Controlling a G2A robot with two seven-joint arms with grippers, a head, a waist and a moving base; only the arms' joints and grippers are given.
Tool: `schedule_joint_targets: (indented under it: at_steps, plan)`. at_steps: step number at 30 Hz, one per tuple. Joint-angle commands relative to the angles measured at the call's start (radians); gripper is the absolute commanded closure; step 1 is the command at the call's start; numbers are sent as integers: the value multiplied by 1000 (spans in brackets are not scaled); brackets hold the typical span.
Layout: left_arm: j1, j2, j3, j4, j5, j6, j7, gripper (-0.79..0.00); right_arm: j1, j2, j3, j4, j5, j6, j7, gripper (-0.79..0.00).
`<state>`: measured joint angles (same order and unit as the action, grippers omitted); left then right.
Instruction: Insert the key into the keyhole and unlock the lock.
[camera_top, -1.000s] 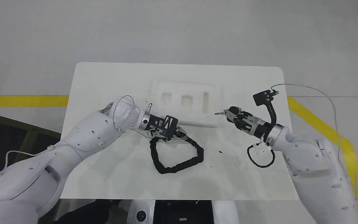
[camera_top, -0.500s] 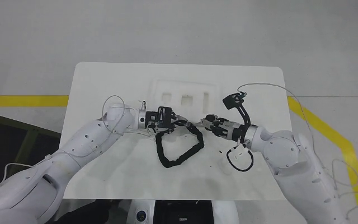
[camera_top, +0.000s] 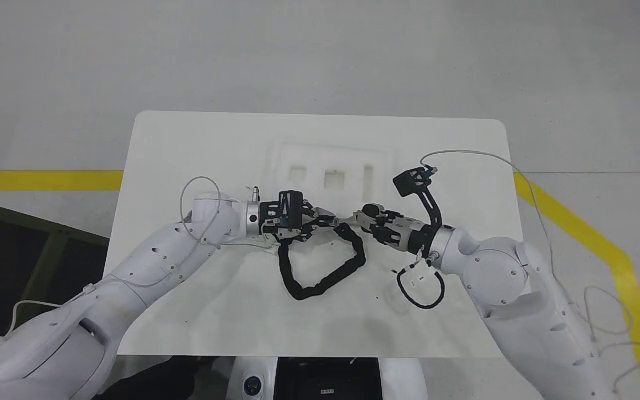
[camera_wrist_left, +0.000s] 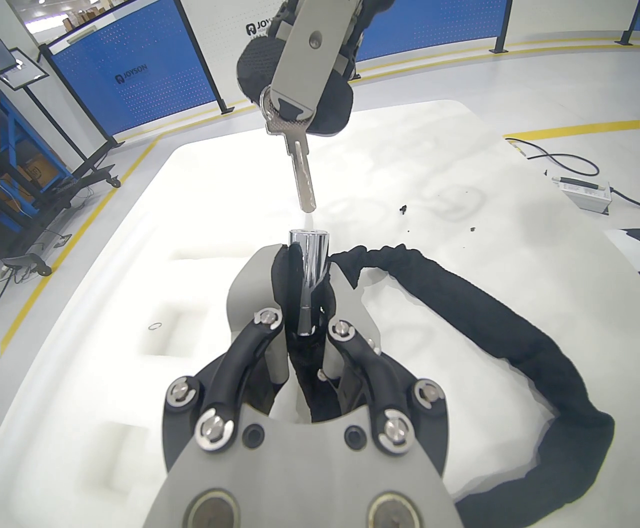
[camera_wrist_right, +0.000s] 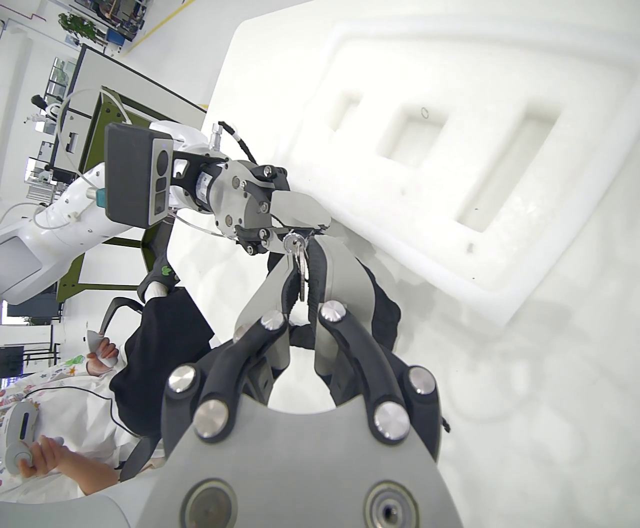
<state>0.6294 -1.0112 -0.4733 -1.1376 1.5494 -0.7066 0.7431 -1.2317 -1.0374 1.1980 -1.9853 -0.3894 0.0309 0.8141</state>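
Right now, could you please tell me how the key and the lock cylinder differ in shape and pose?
The key is a flat, thin blade; the lock cylinder is a round barrel. The key is pinched by the right gripper; the lock cylinder, in the left gripper, is joined to a black sleeved chain lying on the table. The key's tip points at the cylinder's end, not yet in. Both are silvery metal.

The white surface (camera_top: 200, 140) stands on a pale grey floor (camera_top: 320, 50) crossed by a yellow line (camera_top: 60, 180). Beyond it, blue panels (camera_wrist_left: 150, 85) on black feet fence off the area. A small grey box (camera_wrist_left: 585, 192), perhaps a power unit, lies on the floor with a black cable (camera_wrist_left: 555, 159) beside it.
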Motion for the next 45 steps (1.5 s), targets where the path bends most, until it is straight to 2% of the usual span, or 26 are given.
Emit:
schedule_joint_targets:
  at_steps: [1,16,28,45]
  plan:
    - [0,0,0,0,0,0,0,0,0,0,0,0,0,0,0,0]
    - [0,0,0,0,0,0,0,0,2,-6,9,-23,103,208,59,0]
    - [0,0,0,0,0,0,0,0,33,-15,-44,-64,48,321,38,0]
    - [0,0,0,0,0,0,0,0,51,-23,-72,-63,10,373,14,0]
